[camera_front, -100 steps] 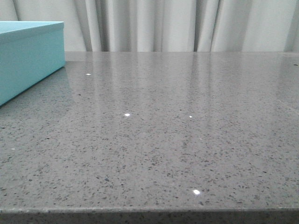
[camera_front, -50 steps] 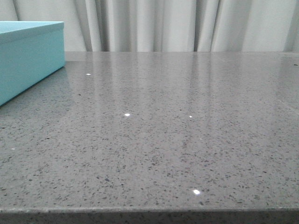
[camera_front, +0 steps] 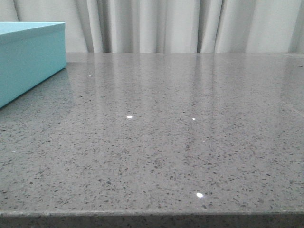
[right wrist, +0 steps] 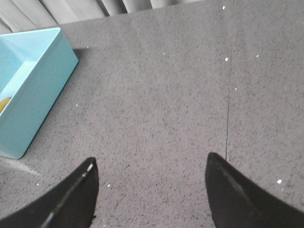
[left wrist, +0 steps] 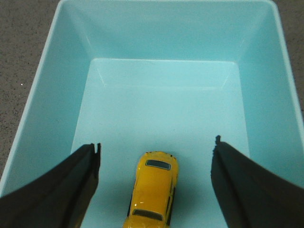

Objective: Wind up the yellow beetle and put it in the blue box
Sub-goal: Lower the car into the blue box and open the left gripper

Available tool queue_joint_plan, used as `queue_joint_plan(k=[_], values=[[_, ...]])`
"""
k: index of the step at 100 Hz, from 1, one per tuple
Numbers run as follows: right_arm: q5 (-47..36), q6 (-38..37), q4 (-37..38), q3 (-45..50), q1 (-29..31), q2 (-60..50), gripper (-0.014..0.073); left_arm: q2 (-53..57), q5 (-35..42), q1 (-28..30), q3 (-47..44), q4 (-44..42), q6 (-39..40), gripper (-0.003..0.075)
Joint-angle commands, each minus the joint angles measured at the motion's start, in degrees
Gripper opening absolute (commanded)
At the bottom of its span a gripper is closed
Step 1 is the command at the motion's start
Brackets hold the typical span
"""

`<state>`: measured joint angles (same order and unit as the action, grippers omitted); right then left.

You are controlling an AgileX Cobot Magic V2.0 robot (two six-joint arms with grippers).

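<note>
The yellow beetle (left wrist: 154, 190) lies on the floor of the blue box (left wrist: 166, 109), seen from above in the left wrist view. My left gripper (left wrist: 156, 147) hangs open over the box, its dark fingers (left wrist: 71, 185) wide apart on either side of the car and not touching it. A yellow sliver of the car (right wrist: 4, 104) shows inside the box (right wrist: 33, 95) in the right wrist view. My right gripper (right wrist: 149, 164) is open over bare tabletop, well away from the box. In the front view only a corner of the box (camera_front: 28, 57) shows at the far left; neither arm appears there.
The grey speckled tabletop (camera_front: 166, 133) stretches from the box to the right. A thin seam (right wrist: 228, 104) runs across it near my right gripper. Pale curtains (camera_front: 166, 23) hang behind the far table edge.
</note>
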<state>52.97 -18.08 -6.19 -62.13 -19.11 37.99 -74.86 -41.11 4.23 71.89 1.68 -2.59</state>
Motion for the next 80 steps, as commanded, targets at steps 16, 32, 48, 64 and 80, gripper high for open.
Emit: queue_joint_plan(k=[16,32,48,64,80], values=[[-7.6,0.9,2.1,3.3,0.0,-3.6,0.0217,11.9,5.3,-2.0,-6.3,3.1,-1.8,0.0356],[-8.6,0.9,2.1,6.7,0.0,-5.5,-0.0024,18.7,7.6,-5.8,-10.5,3.3,-1.8,0.0184],[-14.4,0.9,2.2,10.8,0.0,-8.7,-0.0066,24.7,9.3,-10.4,-14.9,5.5,-1.8,0.0026],[-22.0,0.9,5.4,15.4,0.0,-13.6,-0.0066,30.3,12.4,-14.3,-20.5,5.5,-1.8,-0.0020],[-26.5,0.9,9.7,20.2,0.0,-18.5,-0.0066,35.5,17.3,-15.9,-26.8,5.5,-1.8,-0.0020]])
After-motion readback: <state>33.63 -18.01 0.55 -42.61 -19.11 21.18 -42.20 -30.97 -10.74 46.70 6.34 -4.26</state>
